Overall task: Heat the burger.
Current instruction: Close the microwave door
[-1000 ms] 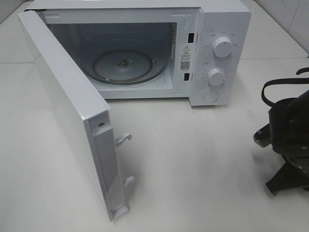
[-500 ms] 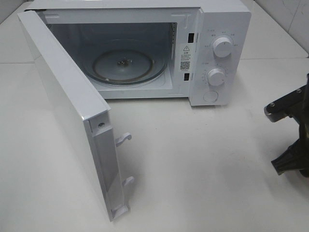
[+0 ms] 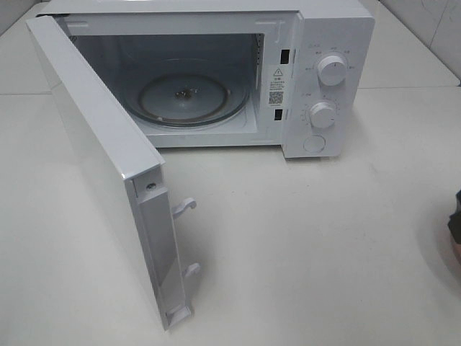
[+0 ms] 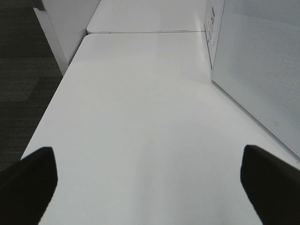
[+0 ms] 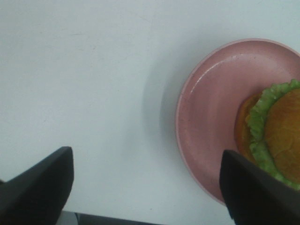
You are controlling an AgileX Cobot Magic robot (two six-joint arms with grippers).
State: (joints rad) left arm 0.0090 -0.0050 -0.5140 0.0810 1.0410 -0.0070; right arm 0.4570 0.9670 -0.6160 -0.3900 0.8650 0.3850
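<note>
White table point(image 3: 302, 245), microwave point(image 3: 317, 79) door wide; right gripper point(image 5: 145, 187) spread, empty; centre over burger point(image 5: 281, 136) at right edge before pinching.

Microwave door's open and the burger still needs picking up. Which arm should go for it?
Right, probably. Its open gripper hangs above the table beside the pink plate holding the burger. The left gripper sees only bare table beside the microwave door.
</note>
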